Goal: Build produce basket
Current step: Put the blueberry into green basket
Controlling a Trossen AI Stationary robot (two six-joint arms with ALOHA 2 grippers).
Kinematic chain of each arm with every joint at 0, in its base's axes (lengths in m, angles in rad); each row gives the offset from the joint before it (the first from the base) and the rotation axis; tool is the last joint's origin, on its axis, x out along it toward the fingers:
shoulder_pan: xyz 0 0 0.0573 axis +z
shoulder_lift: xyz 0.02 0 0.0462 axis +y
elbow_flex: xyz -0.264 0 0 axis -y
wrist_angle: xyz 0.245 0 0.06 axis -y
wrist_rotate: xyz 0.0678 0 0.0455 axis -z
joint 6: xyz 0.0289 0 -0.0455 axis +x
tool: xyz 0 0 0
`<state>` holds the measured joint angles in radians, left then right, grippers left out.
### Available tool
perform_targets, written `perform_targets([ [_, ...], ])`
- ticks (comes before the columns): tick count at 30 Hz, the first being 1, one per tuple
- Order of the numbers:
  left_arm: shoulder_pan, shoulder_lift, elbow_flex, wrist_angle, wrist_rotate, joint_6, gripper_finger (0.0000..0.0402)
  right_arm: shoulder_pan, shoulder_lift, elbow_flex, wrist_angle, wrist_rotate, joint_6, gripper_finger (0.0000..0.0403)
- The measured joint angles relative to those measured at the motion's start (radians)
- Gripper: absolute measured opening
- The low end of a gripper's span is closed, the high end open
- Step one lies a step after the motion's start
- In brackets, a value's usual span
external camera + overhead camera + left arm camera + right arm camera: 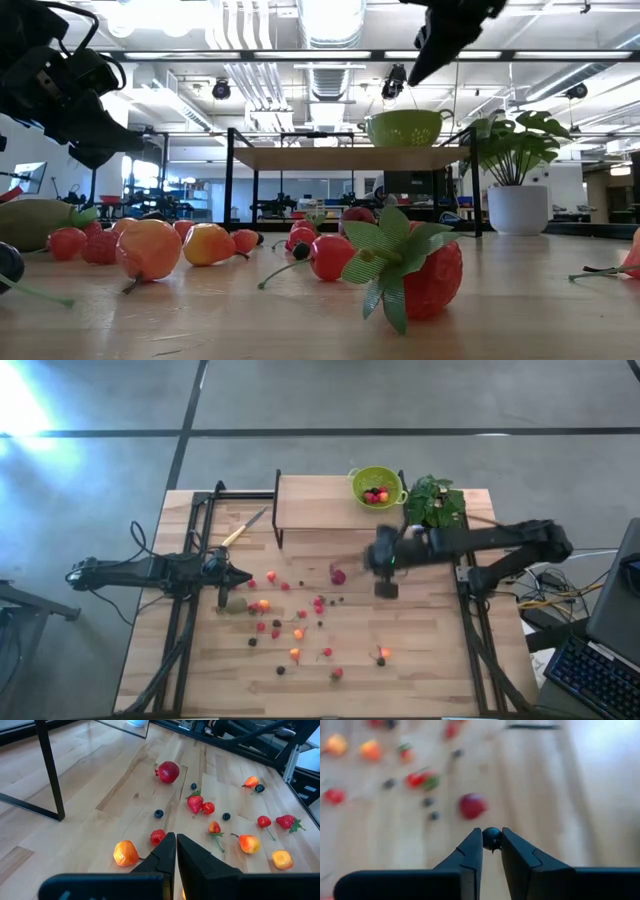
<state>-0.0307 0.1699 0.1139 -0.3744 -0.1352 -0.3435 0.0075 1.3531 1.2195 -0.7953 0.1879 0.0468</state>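
The lime-green produce basket (378,486) sits on the raised wooden shelf (310,501) at the back of the counter (430,650), near the shelf's right end, with a few red and dark fruits already inside; in the low view it shows on top of the black-framed shelf, just beside the potted plant (515,170). The rest of the produce lies scattered over the middle of the counter: small red, orange and dark berries, a strawberry with a green leaf cap close to the low camera (415,270), a dark red round fruit (338,574) in front of the shelf, and a brownish-green oval fruit (236,606) toward the left. The right gripper (491,842) hangs above the counter, in front of the shelf and below the basket in the high view, its fingers (470,851) pinching one small dark berry (491,836) between their tips. The left gripper (176,846) is low over the left part of the fruit scatter, near the oval fruit, its fingers pressed together and holding nothing. A yellow-handled knife (243,529) lies on the counter to the left of the shelf, well apart from the basket
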Motion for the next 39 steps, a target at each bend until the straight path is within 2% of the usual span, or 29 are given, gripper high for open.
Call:
perform_targets([
  [5, 0.0, 0.0, 0.0, 0.0, 0.0, 0.0, 0.0021, -0.198, -0.055, 0.0, 0.067, 0.025, -0.002, 0.0052],
  [11, 0.0, 0.0, 0.0, 0.0, 0.0, 0.0, 0.0021, -0.411, -0.052, 0.001, 0.164, 0.025, -0.032, 0.0054],
  [16, 0.0, 0.0, 0.0, 0.0, 0.0, 0.0, 0.0021, -0.544, -0.024, 0.0, 0.186, 0.015, -0.028, 0.0053],
  [19, 0.0, 0.0, 0.0, 0.0, 0.0, 0.0, 0.0021, -0.6, -0.005, 0.0, 0.183, -0.029, -0.024, 0.0055],
  [22, 0.0, 0.0, 0.0, 0.0, 0.0, 0.0, 0.0021, -0.622, 0.013, 0.0, 0.182, -0.069, -0.023, 0.0056],
  [33, 0.0, 0.0, 0.0, 0.0, 0.0, 0.0, 0.0021, -0.63, 0.034, 0.0, 0.179, -0.073, -0.021, 0.0057],
  [39, 0.0, 0.0, 0.0, 0.0, 0.0, 0.0, 0.0021, -0.63, 0.035, 0.0, 0.18, -0.055, -0.021, 0.0084],
])
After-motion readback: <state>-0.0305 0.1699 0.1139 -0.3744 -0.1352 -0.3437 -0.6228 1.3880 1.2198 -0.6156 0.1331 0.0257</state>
